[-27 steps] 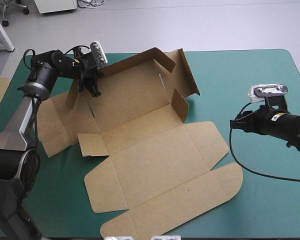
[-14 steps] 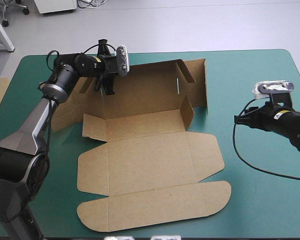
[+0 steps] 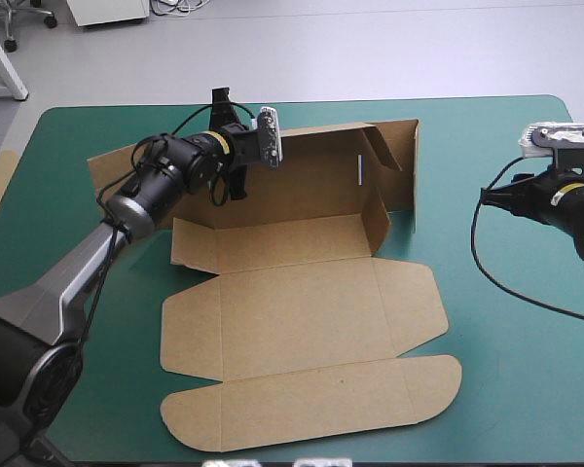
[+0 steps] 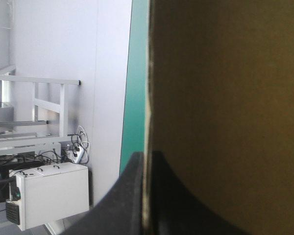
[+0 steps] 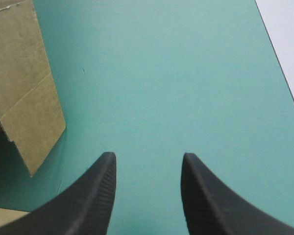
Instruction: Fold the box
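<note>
Raising the rear wall point(image 3: 302, 185) of the cut brown cardboard box point(image 3: 302, 302), spread mid-table, is judged the step in hand. Its top edge is pinched by the left black two-finned gripper point(image 4: 147, 154); the right black gripper point(image 5: 147, 164) is spread over bare teal-green cover point(image 5: 186, 73). The wall should be drawn upright evenly, so the crease bends cleanly.

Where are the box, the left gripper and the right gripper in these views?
box point(image 3: 302, 302): high view, on its flat middle panel.
left gripper point(image 4: 146, 155): left wrist view, between fingertips shut on the box's raised wall.
right gripper point(image 5: 147, 157): right wrist view, midway between its open fingertips.
</note>
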